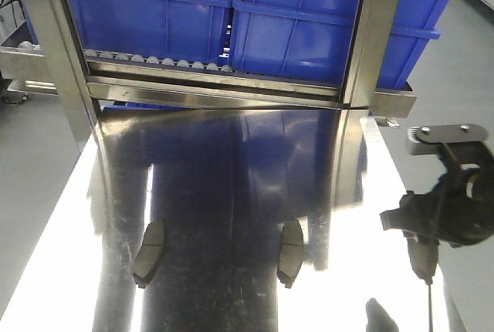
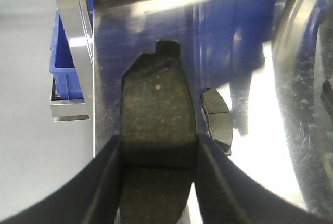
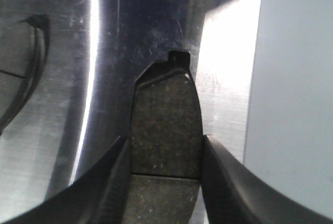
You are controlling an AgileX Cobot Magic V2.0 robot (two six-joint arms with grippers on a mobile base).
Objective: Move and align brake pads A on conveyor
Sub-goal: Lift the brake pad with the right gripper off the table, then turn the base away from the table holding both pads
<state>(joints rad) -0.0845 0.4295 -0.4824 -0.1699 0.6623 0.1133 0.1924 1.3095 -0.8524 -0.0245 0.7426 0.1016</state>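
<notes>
In the left wrist view my left gripper (image 2: 157, 146) is shut on a dark grey brake pad (image 2: 156, 104), its two black fingers pressing the pad's long sides over the shiny steel tabletop. A second pad (image 2: 217, 120) lies flat on the steel just to the right. In the right wrist view my right gripper (image 3: 165, 146) is shut on another grooved pad (image 3: 166, 125) near the table's right edge. The front view shows two pads (image 1: 149, 253) (image 1: 290, 252) lying on the steel, and my right arm (image 1: 451, 208) at the right. The roller conveyor is in view at the far end.
Blue bins (image 1: 309, 23) stand on a roller rack (image 1: 154, 60) at the far end of the steel tabletop (image 1: 231, 162), between steel uprights (image 1: 54, 38). A lower blue bin (image 2: 65, 62) sits beyond the table's left edge. Grey floor lies on both sides.
</notes>
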